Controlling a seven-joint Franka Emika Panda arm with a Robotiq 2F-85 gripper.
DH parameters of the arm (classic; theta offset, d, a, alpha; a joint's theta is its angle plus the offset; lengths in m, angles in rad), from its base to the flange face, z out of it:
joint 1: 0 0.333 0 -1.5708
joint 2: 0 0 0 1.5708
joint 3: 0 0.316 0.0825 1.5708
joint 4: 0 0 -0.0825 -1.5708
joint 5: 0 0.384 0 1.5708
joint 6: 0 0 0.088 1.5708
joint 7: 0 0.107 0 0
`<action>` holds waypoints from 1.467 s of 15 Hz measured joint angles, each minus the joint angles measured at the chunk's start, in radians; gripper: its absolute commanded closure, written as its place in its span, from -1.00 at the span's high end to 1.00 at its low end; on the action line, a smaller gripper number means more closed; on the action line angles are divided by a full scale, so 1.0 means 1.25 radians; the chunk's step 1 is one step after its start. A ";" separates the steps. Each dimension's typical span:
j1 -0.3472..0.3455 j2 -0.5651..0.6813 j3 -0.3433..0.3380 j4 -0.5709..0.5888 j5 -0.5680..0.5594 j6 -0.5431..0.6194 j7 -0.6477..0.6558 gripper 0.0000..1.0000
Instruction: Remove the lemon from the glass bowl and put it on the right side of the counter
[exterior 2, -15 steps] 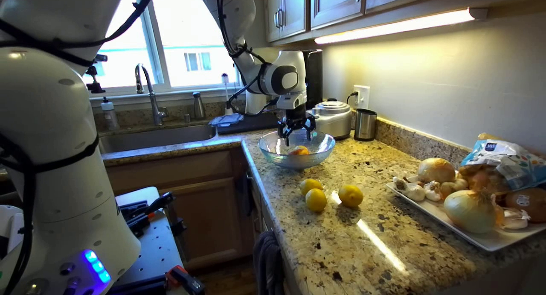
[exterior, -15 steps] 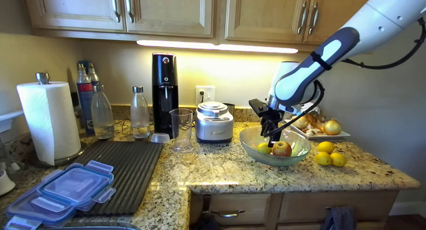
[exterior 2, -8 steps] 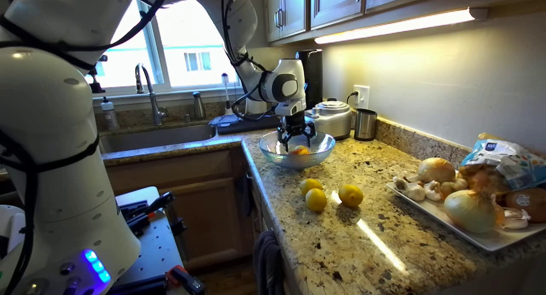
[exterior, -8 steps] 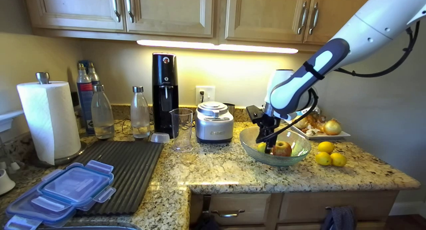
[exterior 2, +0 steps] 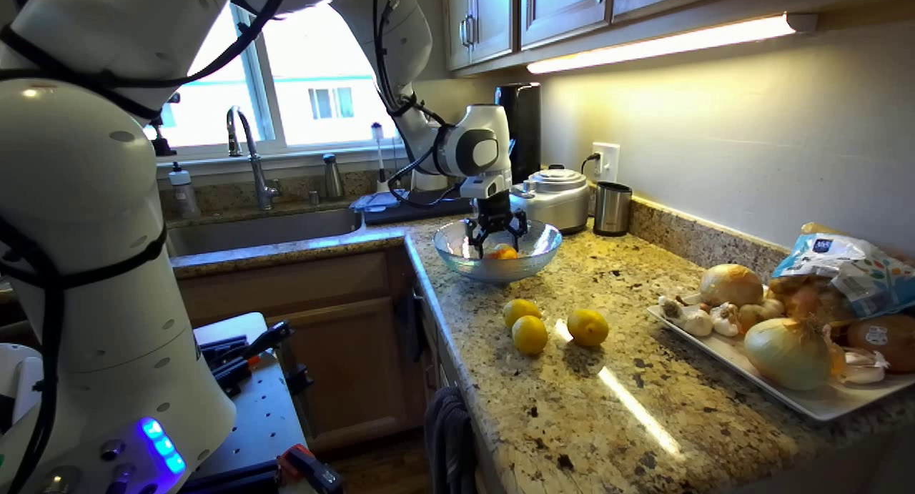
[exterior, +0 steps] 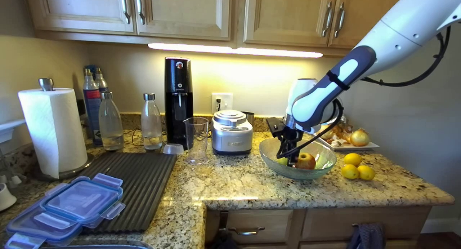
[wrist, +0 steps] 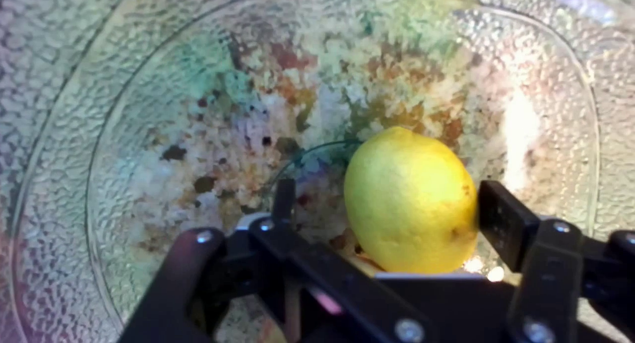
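Observation:
The lemon (wrist: 412, 199) lies in the glass bowl (wrist: 54, 134), between the fingers of my gripper (wrist: 392, 209) in the wrist view. The right-hand finger is at its side, seemingly touching; a gap stays at the left-hand finger. My gripper is open and down inside the bowl, as an exterior view (exterior: 291, 160) shows. There the lemon (exterior: 282, 161) is partly hidden by the fingers, in the bowl (exterior: 326, 168) beside a red-yellow apple (exterior: 306, 161). In an exterior view (exterior 2: 499, 245) the lemon cannot be made out. The bowl stands on the speckled counter (exterior: 245, 186).
Three more lemons (exterior: 352, 159) lie on the counter right of the bowl, also seen in an exterior view (exterior 2: 530, 334). A white plate (exterior 2: 722, 344) of onions and garlic stands farther back. A steel cooker (exterior: 232, 133) and a clear pitcher (exterior: 196, 141) stand left of the bowl.
My gripper has moved lower into the bowl and slightly away from the loose lemons, its fingers now around the lemon beside the apple. The fingers stay open. The fruit has not visibly moved.

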State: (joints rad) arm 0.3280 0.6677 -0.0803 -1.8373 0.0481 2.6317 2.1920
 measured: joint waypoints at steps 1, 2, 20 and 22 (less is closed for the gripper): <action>0.000 0.000 -0.002 0.003 -0.002 0.002 0.000 0.06; 0.000 0.000 -0.004 0.005 -0.002 0.004 0.000 -0.06; 0.034 -0.122 -0.009 -0.032 -0.070 0.034 -0.003 -0.42; 0.033 -0.163 -0.019 -0.057 -0.086 0.034 -0.003 -0.42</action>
State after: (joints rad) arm 0.3690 0.4634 -0.1037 -1.9084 -0.0589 2.6745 2.1882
